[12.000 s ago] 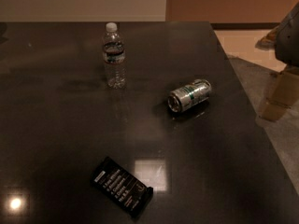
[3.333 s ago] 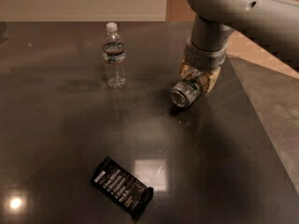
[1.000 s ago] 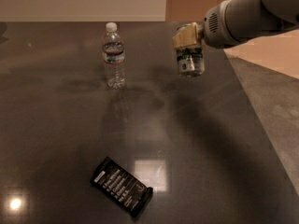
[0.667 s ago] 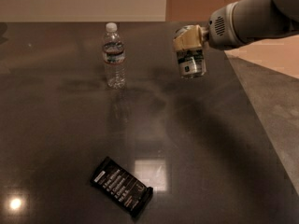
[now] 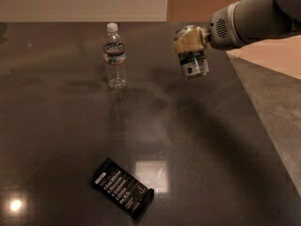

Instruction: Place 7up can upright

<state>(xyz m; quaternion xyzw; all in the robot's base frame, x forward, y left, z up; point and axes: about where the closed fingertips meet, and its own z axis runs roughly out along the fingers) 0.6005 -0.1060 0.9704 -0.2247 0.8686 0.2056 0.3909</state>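
Clamping the 7up can point(image 5: 194, 62) near its top with the gripper point(image 5: 188, 40), held it almost upright in the air above the far right of the table point(image 5: 211, 149). Lifted already; not yet lowered and released.

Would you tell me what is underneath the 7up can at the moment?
The 7up can hangs upright in the gripper, seemingly off the surface. Below it only the dark table shows. The gripper covers the can's upper part.
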